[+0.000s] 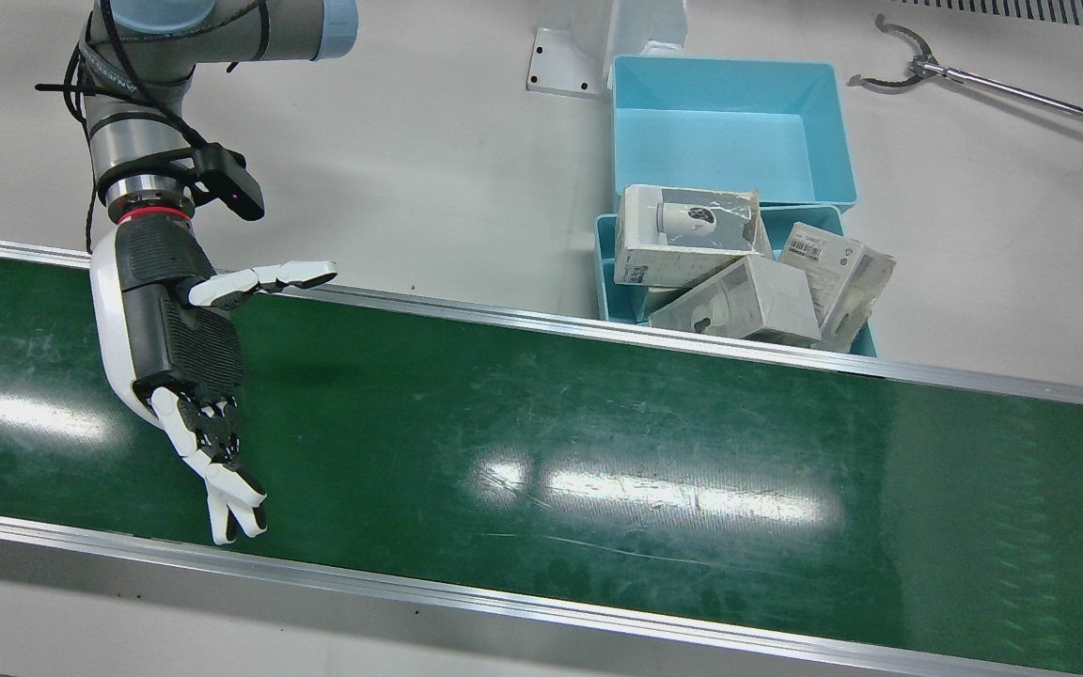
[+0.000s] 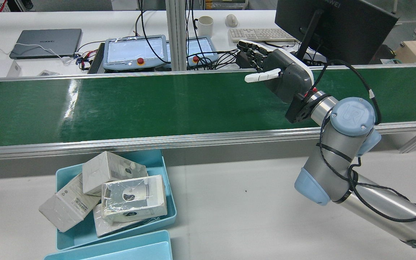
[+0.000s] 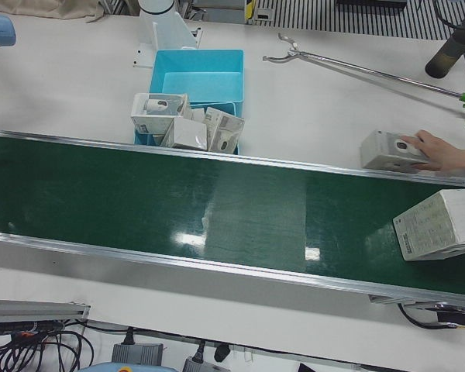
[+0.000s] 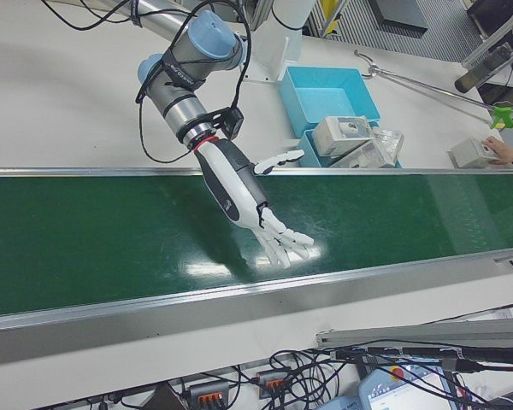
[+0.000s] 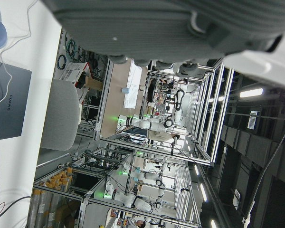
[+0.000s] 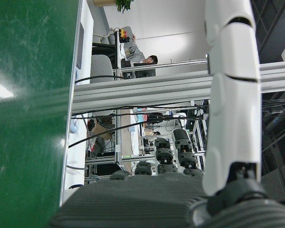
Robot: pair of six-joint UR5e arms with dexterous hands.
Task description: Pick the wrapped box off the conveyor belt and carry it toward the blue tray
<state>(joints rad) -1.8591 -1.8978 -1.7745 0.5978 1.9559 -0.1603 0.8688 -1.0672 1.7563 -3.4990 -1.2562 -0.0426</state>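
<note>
We see the right hand (image 1: 186, 362) spread open and empty over the green conveyor belt (image 1: 598, 451), while a plastic-wrapped white box (image 3: 438, 225) rides the belt's far end.

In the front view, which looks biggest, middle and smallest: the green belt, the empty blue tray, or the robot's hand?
1. Green belt, largest by far; it crosses the whole picture.
2. Empty blue tray.
3. Right hand, somewhat smaller, though it hangs above the belt, nearer the camera, so it may look bigger than it is.
</note>
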